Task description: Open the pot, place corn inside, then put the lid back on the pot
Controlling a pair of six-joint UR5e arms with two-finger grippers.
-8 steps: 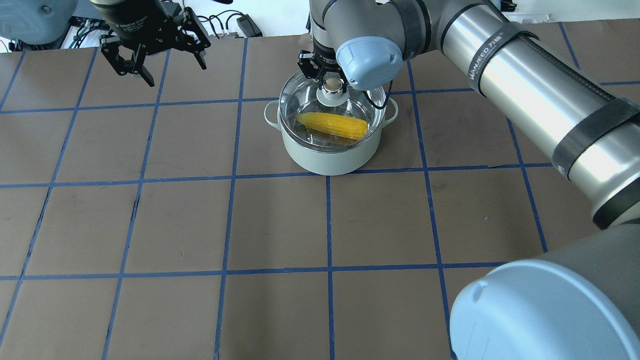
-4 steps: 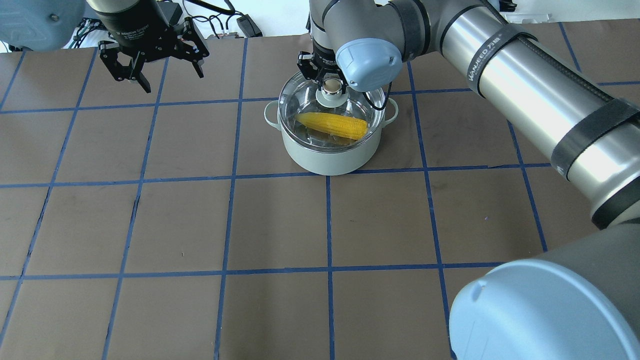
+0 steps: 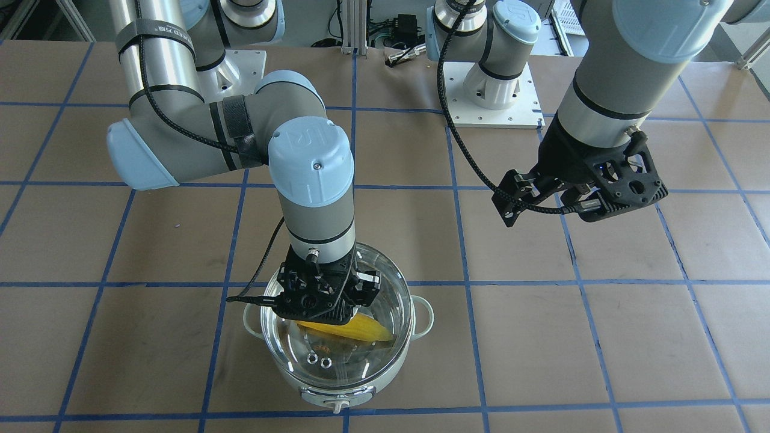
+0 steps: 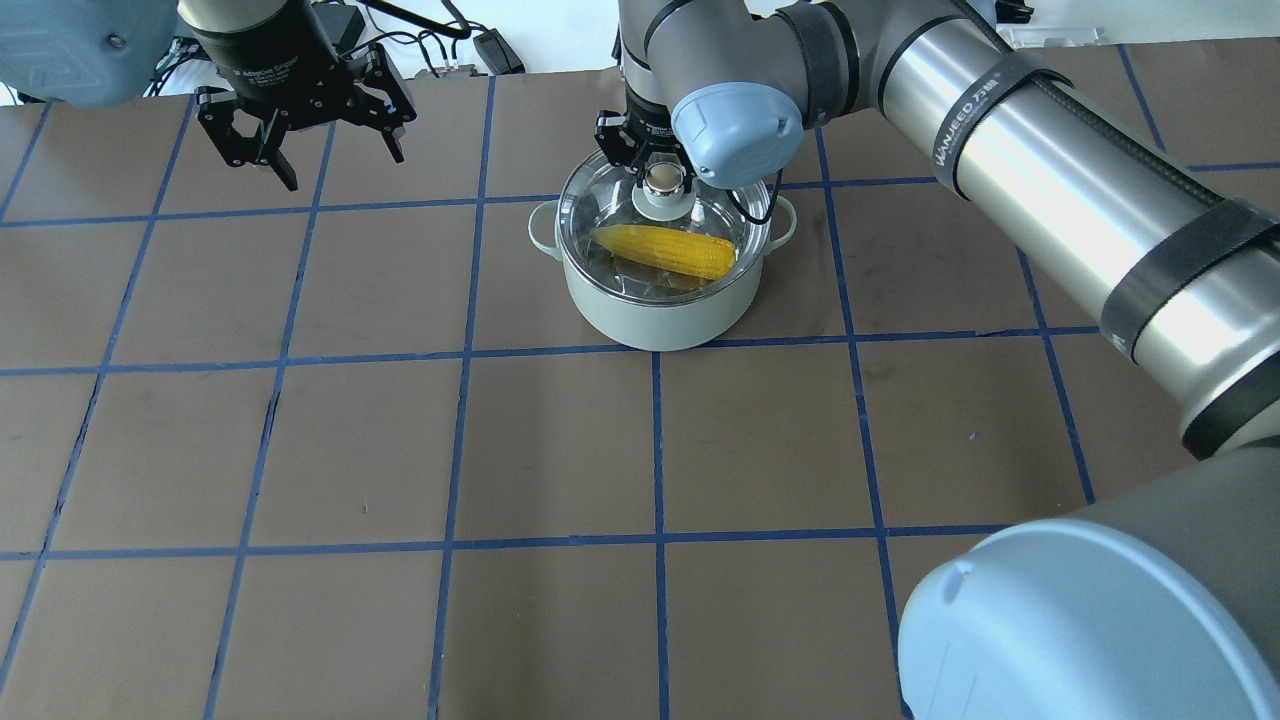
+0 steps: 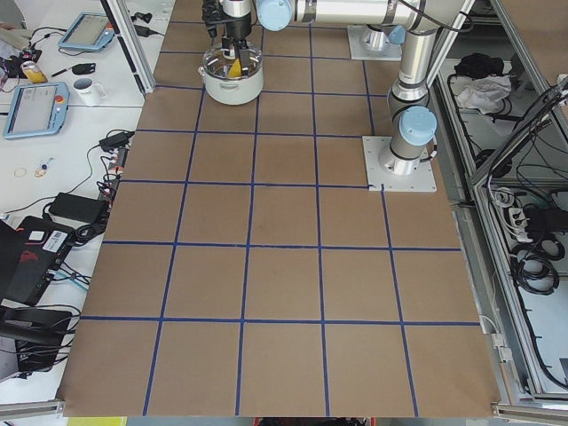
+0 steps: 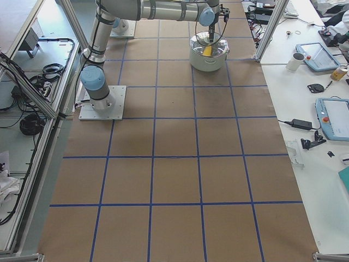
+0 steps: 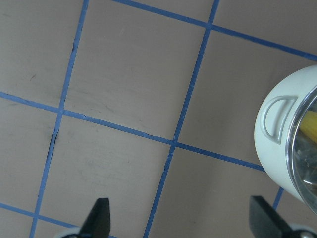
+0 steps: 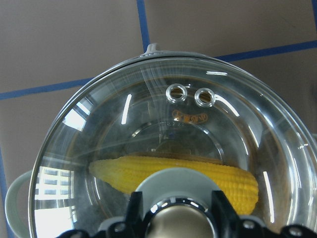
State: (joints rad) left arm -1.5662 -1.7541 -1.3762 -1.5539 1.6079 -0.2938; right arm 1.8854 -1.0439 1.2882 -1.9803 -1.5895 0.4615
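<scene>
Nearly done, we judge: the corn lies inside the pot, far-centre on the table, and the lid sits on the rim, level as far as we see. Remaining: release & retreat. The right gripper pinches the lid's knob, prob. in contact, tho the wrist view crops it. The left gripper hangs far left, fingers spread, holding nothing.
</scene>
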